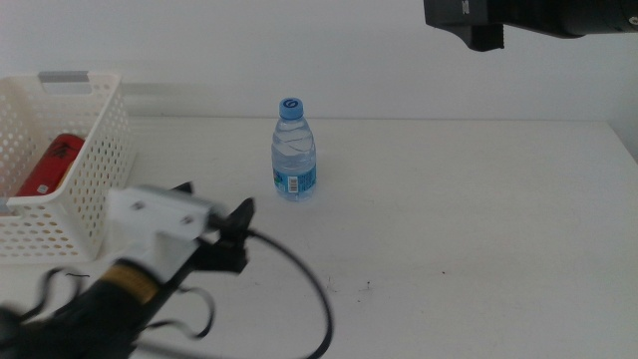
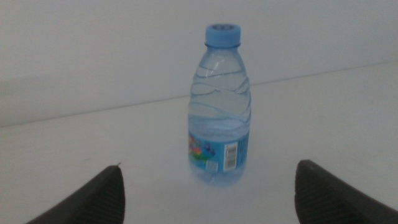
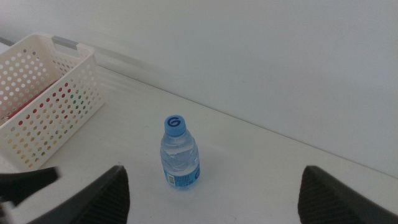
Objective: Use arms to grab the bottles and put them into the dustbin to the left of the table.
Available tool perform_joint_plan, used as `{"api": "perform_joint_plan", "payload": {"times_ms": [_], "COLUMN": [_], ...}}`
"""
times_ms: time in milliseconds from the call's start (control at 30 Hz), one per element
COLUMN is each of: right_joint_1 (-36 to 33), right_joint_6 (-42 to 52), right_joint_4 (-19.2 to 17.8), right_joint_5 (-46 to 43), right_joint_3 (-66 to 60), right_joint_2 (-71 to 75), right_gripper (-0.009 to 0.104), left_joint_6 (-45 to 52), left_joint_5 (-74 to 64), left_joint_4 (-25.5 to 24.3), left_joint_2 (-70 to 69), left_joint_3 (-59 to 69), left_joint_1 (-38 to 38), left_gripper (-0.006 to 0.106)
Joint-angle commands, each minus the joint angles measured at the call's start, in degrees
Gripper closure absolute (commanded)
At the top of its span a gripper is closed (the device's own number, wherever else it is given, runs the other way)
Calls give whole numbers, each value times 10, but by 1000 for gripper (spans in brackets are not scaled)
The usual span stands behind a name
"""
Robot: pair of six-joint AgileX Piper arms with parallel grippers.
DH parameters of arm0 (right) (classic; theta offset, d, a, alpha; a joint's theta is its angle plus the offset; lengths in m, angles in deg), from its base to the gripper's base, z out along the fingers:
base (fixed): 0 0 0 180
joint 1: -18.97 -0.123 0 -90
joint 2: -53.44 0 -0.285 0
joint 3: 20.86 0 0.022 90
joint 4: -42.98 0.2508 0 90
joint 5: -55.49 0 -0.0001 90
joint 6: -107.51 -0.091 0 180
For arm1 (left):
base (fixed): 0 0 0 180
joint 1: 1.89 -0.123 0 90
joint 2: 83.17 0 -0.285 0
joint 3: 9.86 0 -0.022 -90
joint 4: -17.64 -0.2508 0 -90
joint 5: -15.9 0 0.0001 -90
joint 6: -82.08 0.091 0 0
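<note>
One water bottle [image 1: 294, 152] is left to collect; I log it by view, placing everything against it.

Middle view: bottle upright on the table [image 1: 478, 229], blue cap up, clear ribbed body, label band low. Dustbin [image 1: 60, 170] well to its left, with a red soda can [image 1: 50, 166] already lying inside. My left gripper [image 1: 237, 231] sits on the near-left side of the bottle, apart from it, carrying nothing. Right arm hangs high, far right of the bottle, only its dark housing showing.

Left wrist view: bottle [image 2: 219, 106] stands centred between my two dark jaws, which are spread wide with nothing between them but the bottle ahead, no contact.

Right wrist view: bottle [image 3: 179, 152] seen from above, dustbin [image 3: 46, 99] off to its side; right gripper [image 3: 211, 193] jaws spread wide, empty.

Handling, my judgement: light, thin-walled plastic, likely to dent under a hard squeeze and smooth enough to slip. I would take it across the ribbed mid-body, above the label, where the waist gives purchase.
</note>
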Motion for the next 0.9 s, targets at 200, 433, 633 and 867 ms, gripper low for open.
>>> {"api": "perform_joint_plan", "payload": {"times_ms": [200, 433, 633, 867], "right_joint_1": [-1, -1, -1, -1], "right_joint_6": [5, 5, 5, 5], "right_joint_4": [-2, -2, -2, -2], "right_joint_5": [-9, -9, -9, -9], "right_joint_3": [5, 5, 5, 5], "right_joint_2": [1, 1, 1, 1], "right_gripper": [3, 3, 3, 3], "left_joint_6": [-35, -37, -27, 4], "left_joint_5": [74, 35, -13, -58], "left_joint_4": [-3, -27, -29, -31], "left_joint_2": [210, 295, 348, 397], "left_joint_3": [-165, -270, -361, -447], "left_joint_1": [5, 5, 5, -1], "left_gripper": [7, 7, 7, 7]}}
